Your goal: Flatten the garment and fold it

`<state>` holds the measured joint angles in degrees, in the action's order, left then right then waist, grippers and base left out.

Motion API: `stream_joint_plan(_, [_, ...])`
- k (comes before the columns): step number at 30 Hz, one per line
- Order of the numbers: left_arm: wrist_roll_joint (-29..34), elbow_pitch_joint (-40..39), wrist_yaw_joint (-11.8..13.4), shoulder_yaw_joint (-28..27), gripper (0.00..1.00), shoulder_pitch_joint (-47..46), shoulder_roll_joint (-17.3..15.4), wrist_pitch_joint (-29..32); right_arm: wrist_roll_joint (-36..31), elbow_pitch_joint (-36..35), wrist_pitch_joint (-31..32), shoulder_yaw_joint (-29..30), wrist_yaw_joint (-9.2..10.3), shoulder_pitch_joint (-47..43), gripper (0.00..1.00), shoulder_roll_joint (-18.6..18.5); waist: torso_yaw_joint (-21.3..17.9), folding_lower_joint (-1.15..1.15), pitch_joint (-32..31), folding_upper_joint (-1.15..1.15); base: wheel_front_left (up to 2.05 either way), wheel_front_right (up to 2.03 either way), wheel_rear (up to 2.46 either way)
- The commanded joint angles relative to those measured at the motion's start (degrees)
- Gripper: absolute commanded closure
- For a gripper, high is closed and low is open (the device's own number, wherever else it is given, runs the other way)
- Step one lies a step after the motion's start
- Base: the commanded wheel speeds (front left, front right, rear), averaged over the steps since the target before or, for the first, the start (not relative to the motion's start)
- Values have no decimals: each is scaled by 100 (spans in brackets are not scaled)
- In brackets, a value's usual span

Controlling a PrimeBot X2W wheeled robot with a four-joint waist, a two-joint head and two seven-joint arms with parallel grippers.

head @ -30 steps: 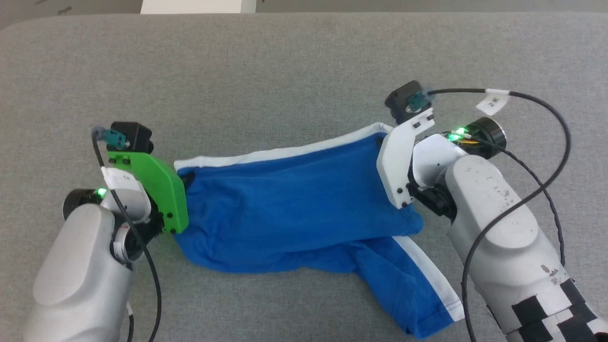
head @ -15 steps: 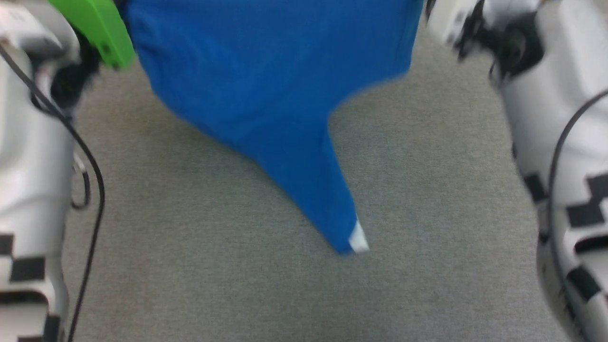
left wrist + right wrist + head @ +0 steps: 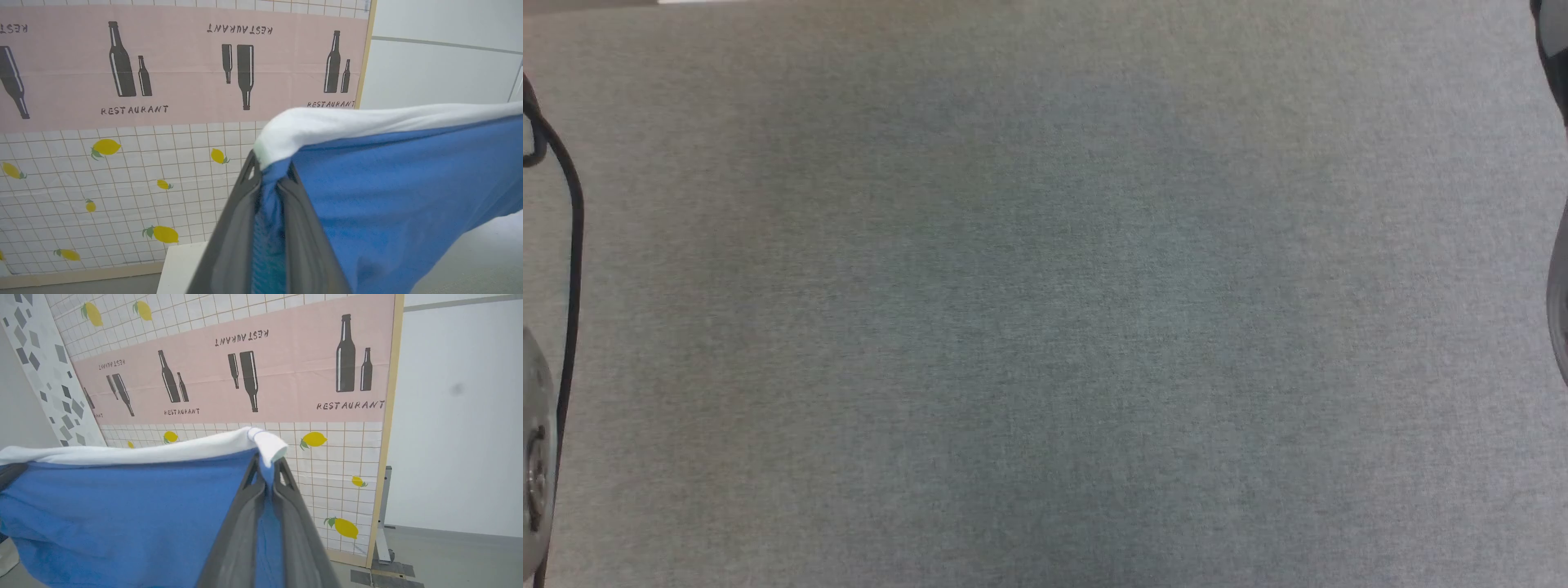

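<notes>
Left wrist view — left jaws clamp garment (image 3: 388, 183) | right jaws too

In my left wrist view I see the garment (image 3: 400, 196) at right: royal blue, with a white band along its top. The left gripper (image 3: 270, 173) has dark grey fingers (image 3: 233, 237). The backdrop (image 3: 184, 73) is pink with black bottles and lettering above a white grid dotted with yellow lemons. In the head view, the tabletop (image 3: 1045, 327) is plain grey.

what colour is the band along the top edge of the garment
White; the band tops the royal-blue garment, clearest in the right wrist view.
</notes>
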<state>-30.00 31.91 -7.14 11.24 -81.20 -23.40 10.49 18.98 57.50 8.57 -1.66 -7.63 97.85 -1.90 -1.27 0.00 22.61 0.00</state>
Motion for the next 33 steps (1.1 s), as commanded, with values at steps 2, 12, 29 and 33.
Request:
stream_joint_plan(2, [-30, 180, -17, 30, 100, -48, -174, -212, 8, 222, -195, 40, 14, 59, 100, -98, -86, 0, 126, 0, 0, 0, 0])
stream_joint_plan(12, [-1233, -418, -34, 1462, 100, 1948, -702, -1969, 1765, -567, -487, -1402, 14, -2064, 100, -98, -44, 0, -245, 0, 0, 0, 0])
stream_joint_plan(29, [-1659, -2574, 855, 1363, 100, 7180, -496, -2542, 1946, -4851, 1618, -891, 14, -8347, 100, -442, 29, 0, -1861, 0, 0, 0, 0])
stream_joint_plan(33, [-1650, -2644, 970, 1484, 100, 7896, -429, -2544, 1877, -5660, 2297, -591, 14, -9566, 100, -388, 103, 0, -2068, 0, 0, 0, 0])
